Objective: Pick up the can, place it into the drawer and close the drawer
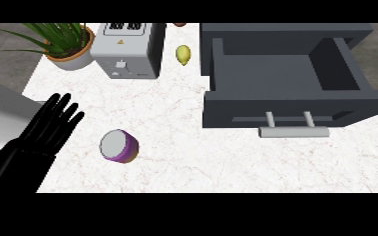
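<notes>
A purple can with a grey lid stands upright on the white counter, front left of centre. The dark grey drawer stands pulled open at the right, its inside empty, with a light grey handle on its front. My left hand rests open at the left edge, fingers straight and pointing up, a short way left of the can and not touching it. My right hand does not show in the head view.
A silver toaster stands at the back, with a potted green plant to its left. A small yellow-green fruit lies between the toaster and the drawer. The counter ends at the front.
</notes>
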